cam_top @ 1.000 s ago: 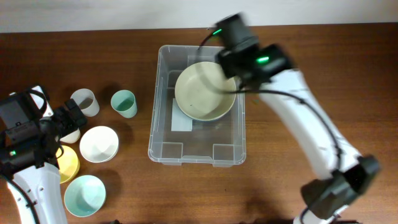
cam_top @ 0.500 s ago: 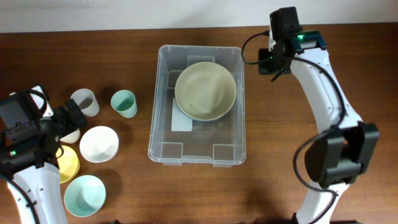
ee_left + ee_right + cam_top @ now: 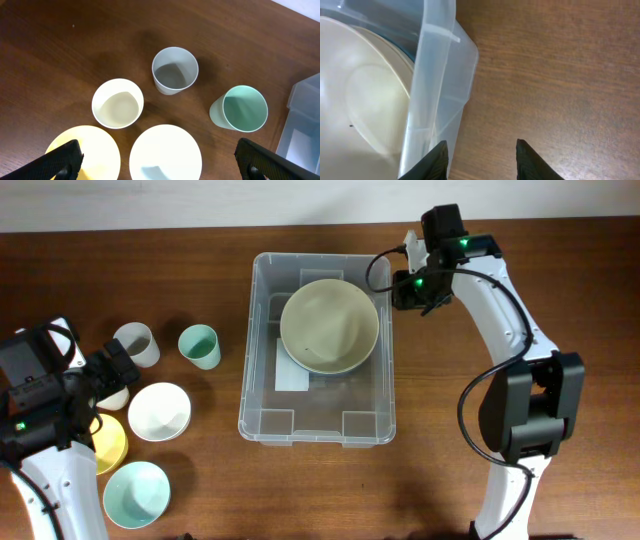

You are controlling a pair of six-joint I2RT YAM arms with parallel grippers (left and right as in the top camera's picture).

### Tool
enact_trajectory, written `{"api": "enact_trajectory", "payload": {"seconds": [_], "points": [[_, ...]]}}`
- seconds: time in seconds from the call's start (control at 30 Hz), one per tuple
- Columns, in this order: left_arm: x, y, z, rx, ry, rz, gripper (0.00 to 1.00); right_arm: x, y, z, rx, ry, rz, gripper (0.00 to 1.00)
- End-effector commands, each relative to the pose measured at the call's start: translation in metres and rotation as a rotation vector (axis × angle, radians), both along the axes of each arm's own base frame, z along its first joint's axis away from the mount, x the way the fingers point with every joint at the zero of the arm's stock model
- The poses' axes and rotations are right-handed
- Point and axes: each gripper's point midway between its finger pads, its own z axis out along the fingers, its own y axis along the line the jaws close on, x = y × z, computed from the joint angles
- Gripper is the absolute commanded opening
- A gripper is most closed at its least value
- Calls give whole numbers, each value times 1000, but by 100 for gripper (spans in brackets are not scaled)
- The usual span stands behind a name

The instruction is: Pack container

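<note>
On the left, my left pincer (image 3: 161, 165) is hanging spread wide and empty above a cluster of dishes on the table (image 3: 200, 240). These are a yellow bowl (image 3: 108, 442), a mint bowl (image 3: 136, 493), a white bowl (image 3: 159, 411), a cream cup (image 3: 117, 103), a grey cup (image 3: 135, 343) and a teal cup (image 3: 200, 346). In the middle, the clear container (image 3: 262, 380) is sitting upright, with a big bowl (image 3: 330, 326) lying in its far half. On the right, my right pincer (image 3: 410, 280) is hovering just beside the container's far right corner, partly spread and pinching nothing. In the wrist view one finger is near the outer wall and the other is over bare wood. I judge one dish packed and six waiting, so I am between loads. The next move seems to call for my right pincer nudging the container's far right corner to the left. A second ago my right pincer was over the container at the big bowl's rim. It has since swung clear to the right and come back toward the corner, while the big bowl and my left arm have not shifted.
</note>
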Motion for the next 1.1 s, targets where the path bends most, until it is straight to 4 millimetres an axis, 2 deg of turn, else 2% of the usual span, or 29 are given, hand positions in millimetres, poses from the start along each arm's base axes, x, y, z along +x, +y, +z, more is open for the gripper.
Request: {"api": "enact_trajectory", "payload": {"seconds": [0.0, 0.17, 0.27, 0.43, 0.57, 0.6, 0.63, 0.67, 0.73, 0.8, 0.97, 1.07], "points": [[3, 0, 6, -10, -19, 3, 100, -2, 11, -1, 43, 2, 38, 39], [3, 0, 6, -10, -19, 3, 99, 0, 16, 2, 70, -9, 54, 39], [3, 0, 6, -10, -19, 3, 99, 3, 7, 0, 35, -14, 27, 40], [3, 0, 6, -10, -20, 3, 99, 6, -47, 1, -147, -1, -228, 40], [3, 1, 7, -9, -21, 3, 99, 7, -85, 30, -229, -65, -370, 40], [3, 1, 7, -9, -21, 3, 99, 8, -95, 41, -250, -96, -408, 45], [3, 1, 7, -9, -22, 3, 99, 11, -103, 52, -257, -132, -429, 64], [3, 1, 7, -9, -23, 3, 100, 14, -108, 61, -249, -159, -443, 99], [3, 1, 7, -8, -24, 3, 100, 11, -117, 71, -251, -175, -440, 99], [3, 1, 7, -9, -24, 3, 99, 1, -126, 77, -254, -155, -449, 99], [4, -2, 7, -3, -21, -17, 99, -39, -141, 85, -238, -44, -534, 99], [10, -15, 8, 21, -16, -97, 99, -64, -142, 102, -240, -15, -545, 100]]}}
